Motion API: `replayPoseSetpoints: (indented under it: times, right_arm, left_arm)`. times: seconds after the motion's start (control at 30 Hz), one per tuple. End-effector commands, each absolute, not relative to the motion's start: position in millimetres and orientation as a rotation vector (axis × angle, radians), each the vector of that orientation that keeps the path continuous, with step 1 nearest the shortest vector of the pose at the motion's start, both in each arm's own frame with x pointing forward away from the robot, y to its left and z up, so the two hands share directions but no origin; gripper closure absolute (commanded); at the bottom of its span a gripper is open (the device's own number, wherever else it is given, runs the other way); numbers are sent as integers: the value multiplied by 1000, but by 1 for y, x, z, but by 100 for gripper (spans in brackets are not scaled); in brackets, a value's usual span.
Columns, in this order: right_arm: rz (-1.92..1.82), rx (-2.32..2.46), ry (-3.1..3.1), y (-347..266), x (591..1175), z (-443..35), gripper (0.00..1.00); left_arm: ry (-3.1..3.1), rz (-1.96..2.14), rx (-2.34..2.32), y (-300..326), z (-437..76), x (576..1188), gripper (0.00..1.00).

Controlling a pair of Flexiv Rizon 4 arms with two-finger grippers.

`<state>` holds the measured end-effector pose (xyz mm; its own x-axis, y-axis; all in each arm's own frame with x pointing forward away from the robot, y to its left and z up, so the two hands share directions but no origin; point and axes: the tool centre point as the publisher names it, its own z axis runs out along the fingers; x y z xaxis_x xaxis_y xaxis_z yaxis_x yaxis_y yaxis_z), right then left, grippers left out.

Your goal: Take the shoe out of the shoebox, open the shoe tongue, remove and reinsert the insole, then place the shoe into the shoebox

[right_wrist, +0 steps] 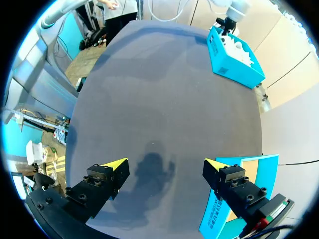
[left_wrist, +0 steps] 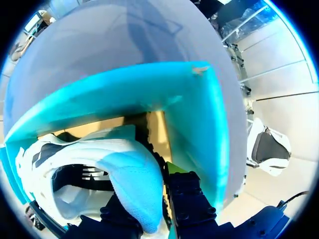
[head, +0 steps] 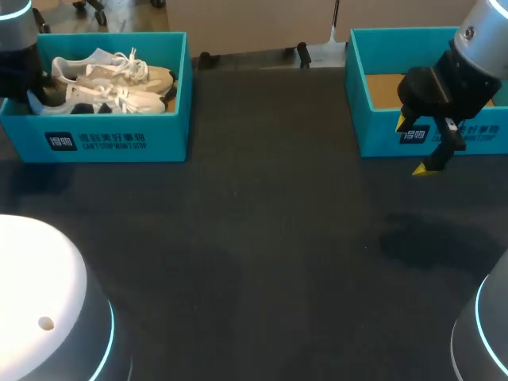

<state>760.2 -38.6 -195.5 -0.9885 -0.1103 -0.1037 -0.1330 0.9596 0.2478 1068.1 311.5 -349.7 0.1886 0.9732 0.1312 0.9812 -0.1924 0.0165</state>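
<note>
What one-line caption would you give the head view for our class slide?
Left arm down in the shoebox, holding one of two white shoes; right gripper open in front of the other shoebox.

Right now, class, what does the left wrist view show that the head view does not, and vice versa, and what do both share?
Left wrist view only: the shoe up close, its dark inside, its heel at the left end effector. Head view only: the right shoebox showing bare cardboard, with the right end effector open in front of it. Both: the left shoebox and that shoe.
</note>
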Motion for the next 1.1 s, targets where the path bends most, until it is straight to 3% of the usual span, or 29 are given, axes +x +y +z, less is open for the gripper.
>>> replayPoseSetpoints:
  times: [0.03, 0.57, 1.1]
  right_arm:
    - [385, -187, 3024, -37, 761, -197, 0]
    - [385, -187, 3024, -37, 761, -197, 0]
    - [385, -187, 3024, -37, 761, -197, 0]
  left_arm:
    - [-1932, -180, -2379, 315, -326, 1063, 100]
    - [-1898, -160, -2363, 327, -235, 1079, 100]
    - [-1898, -140, -2322, 332, -179, 1066, 100]
